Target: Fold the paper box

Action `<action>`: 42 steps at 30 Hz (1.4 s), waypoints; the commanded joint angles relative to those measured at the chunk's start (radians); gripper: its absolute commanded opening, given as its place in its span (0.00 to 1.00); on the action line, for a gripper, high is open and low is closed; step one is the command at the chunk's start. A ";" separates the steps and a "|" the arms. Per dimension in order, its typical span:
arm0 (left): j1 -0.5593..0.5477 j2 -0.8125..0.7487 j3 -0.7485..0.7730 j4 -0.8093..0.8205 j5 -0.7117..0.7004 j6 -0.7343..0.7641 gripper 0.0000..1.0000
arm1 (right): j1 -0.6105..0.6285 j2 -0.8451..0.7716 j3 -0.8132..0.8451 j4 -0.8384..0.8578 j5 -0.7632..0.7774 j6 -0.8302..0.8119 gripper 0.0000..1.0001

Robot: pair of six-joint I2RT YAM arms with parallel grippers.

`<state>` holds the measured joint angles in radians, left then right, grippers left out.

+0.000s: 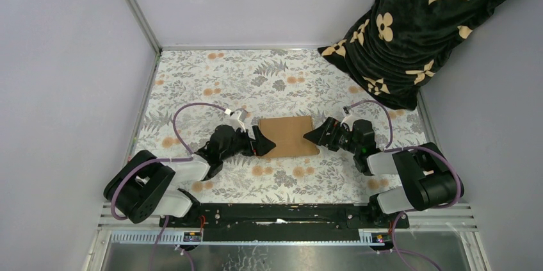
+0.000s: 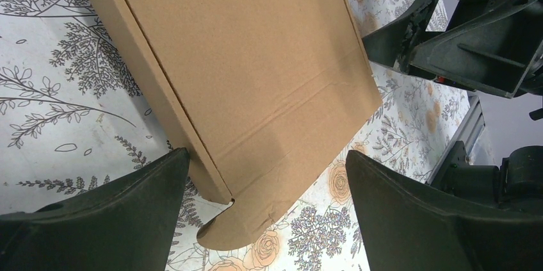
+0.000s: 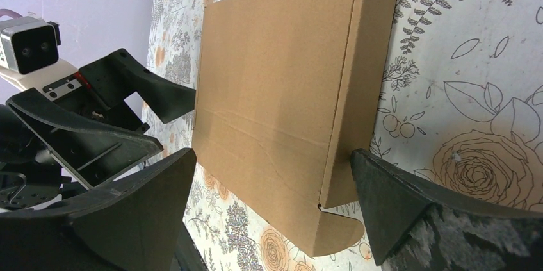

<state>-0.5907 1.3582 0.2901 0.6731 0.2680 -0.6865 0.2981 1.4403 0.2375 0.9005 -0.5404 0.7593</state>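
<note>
Nearest the arm bases, the left pincer [image 1: 262,142] and the right pincer [image 1: 316,135] lie low over the floral counter [image 1: 211,85]. They point at each other from either side. Both stand spread as wide as they go and have hold of nothing.

Between them, at the middle of the counter, lies the paper box [image 1: 289,136], a flat brown cardboard shape resting on its broad face. The left wrist view shows its narrow side wall [image 2: 153,85] running up from the near corner. A shallow crease crosses the top panel, and a rounded tab [image 2: 234,236] pokes out loose at that corner. Each pincer's fingers straddle one end of the box. The fingertips sit just beside its edges, and contact cannot be confirmed.

The box looks very light and likely to slide on the printed cover if nudged from one side only. The board should be stiff across a panel and hinge readily along scored lines, and a hard pinch would probably dent it. The thin side walls and the protruding tab look like the best places to take hold, with the other pincer steadying the far end.

Farthest off, a dark cloth [image 1: 422,34] with beige flower marks is heaped in the back right corner, well apart from the box.
</note>
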 commanded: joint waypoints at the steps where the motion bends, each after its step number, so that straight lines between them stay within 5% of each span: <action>1: -0.011 -0.006 0.000 0.016 -0.012 0.011 0.99 | 0.002 -0.001 -0.002 0.007 -0.012 -0.017 1.00; 42: -0.073 0.037 -0.013 0.076 -0.046 -0.025 0.99 | 0.003 -0.031 -0.019 0.048 -0.051 0.010 0.99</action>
<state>-0.6502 1.3895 0.2619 0.6838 0.2337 -0.7033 0.2981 1.4239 0.2153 0.8944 -0.5434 0.7578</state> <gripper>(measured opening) 0.986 0.993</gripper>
